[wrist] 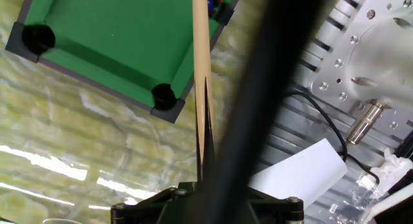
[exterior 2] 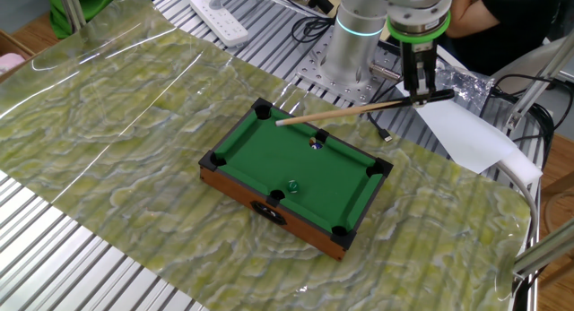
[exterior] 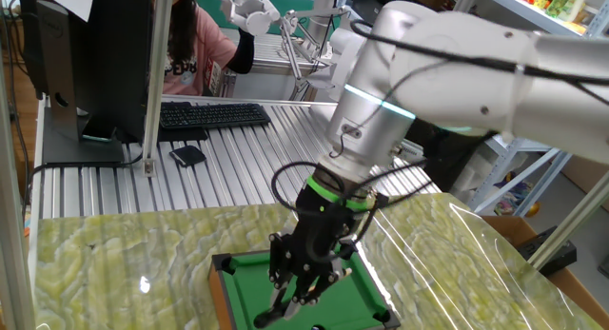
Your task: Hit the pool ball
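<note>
In the other fixed view, farthest left lies the marbled green mat (exterior 2: 117,123) covering the table. On it sits the mini pool table (exterior 2: 296,172), green felt in a brown wooden frame with black corner pockets. Near the front rail I make out a small greenish ball (exterior 2: 291,182). Farther back, close to the far long rail, rests the pool ball (exterior 2: 316,142), dark with a pale spot; it is small here, so I can't be sure of its markings. The tip of the cue stick (exterior 2: 345,113) hangs over the far-left part of the felt, to the left of that ball and apart from it. The stick runs up to the right, slightly tilted, into my pincer (exterior 2: 419,96), which is clamped on its dark butt end, just beyond the table's far-right corner. Right of my pincer a white sheet of paper (exterior 2: 466,132) lies on the mat's edge. Along my fingers, the cue (wrist: 201,69) stretches straight ahead to the right of a corner pocket (wrist: 163,95).
</note>
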Available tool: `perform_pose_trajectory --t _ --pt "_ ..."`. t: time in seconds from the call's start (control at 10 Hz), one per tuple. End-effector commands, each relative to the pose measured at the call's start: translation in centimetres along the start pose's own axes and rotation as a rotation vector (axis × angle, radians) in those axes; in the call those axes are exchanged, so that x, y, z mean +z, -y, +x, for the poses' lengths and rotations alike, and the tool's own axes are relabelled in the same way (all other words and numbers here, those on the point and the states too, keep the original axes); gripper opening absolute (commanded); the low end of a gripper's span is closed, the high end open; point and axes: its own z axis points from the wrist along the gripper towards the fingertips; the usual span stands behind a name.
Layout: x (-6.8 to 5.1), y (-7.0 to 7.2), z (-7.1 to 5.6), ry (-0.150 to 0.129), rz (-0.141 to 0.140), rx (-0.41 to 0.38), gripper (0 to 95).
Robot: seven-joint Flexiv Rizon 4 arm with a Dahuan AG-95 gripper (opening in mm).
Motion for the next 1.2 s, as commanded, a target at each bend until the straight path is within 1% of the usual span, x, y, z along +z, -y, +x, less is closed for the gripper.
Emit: perform_pose_trajectory --t 0.1,0.3,0.4,0.5,0.6,0.7,0.9,1.1,1.2 --pt "0.04 0.30 0.06 0.004 -0.004 0.008 0.0" --pt "0.03 0.32 0.06 0.003 -0.003 0.005 0.0" --pt "0.03 0.33 0.06 -0.022 0.017 0.025 0.0" --pt "-0.02 0.38 0.07 -0.047 0.029 0.035 0.0" --pt "-0.06 0.45 0.07 -0.052 0.024 0.033 0.0" --pt "-0.19 0.63 0.07 -0.051 0.025 0.035 0.0" --pt "-0.37 0.89 0.08 -0.071 0.015 0.030 0.0" --pt "-0.38 0.90 0.08 -0.069 0.015 0.027 0.0" --pt "-0.38 0.91 0.08 -0.072 0.013 0.013 0.0"
